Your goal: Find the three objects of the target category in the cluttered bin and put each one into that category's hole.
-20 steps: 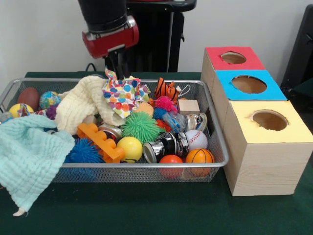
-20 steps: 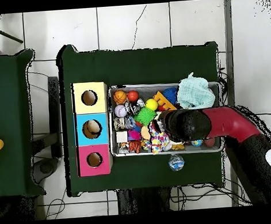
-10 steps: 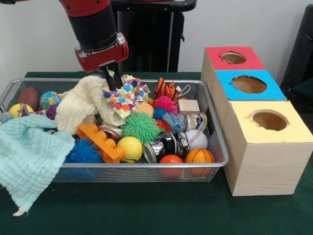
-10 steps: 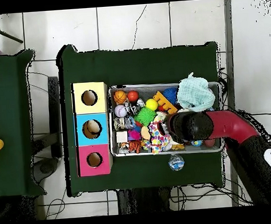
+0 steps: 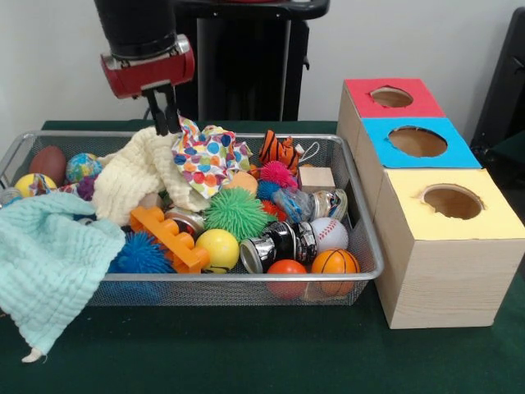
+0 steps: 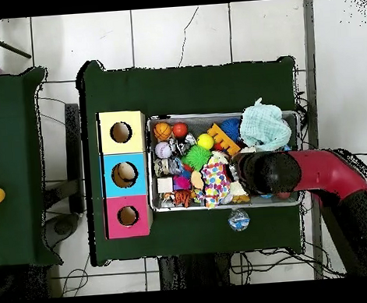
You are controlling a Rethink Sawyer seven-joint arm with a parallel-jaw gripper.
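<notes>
the claw (image 5: 162,120) hung over the far left part of the wire bin (image 5: 246,277), its two dark fingers (image 5: 157,113) drawn close together with nothing between them, tips just above the cream knit cloth (image 5: 135,172) and beside the polka-dot cloth (image 5: 207,158). in the overhead view the arm's head covered the claw. the bin sat on the green desk (image 5: 262,353), crowded: a pale mint cloth (image 5: 45,263) draped over its near left corner, an orange block toy (image 5: 170,238), a green spiky ball (image 5: 235,212), a yellow ball (image 5: 217,248), a blue spiky ball (image 5: 139,256), a shiny can (image 5: 279,244), a baseball (image 5: 330,233), a small basketball (image 5: 335,263), an orange ball (image 5: 287,269), a pink spiky ball (image 5: 278,173), a tiger-striped toy (image 5: 279,150) and a small wooden cube (image 5: 317,178). just beside the bin stood three wooden boxes in a row, each with a round hole on top: the red box (image 5: 392,97), the blue box (image 5: 418,141) and the yellow box (image 5: 453,203). from overhead, something round lay inside the blue box's hole.
</notes>
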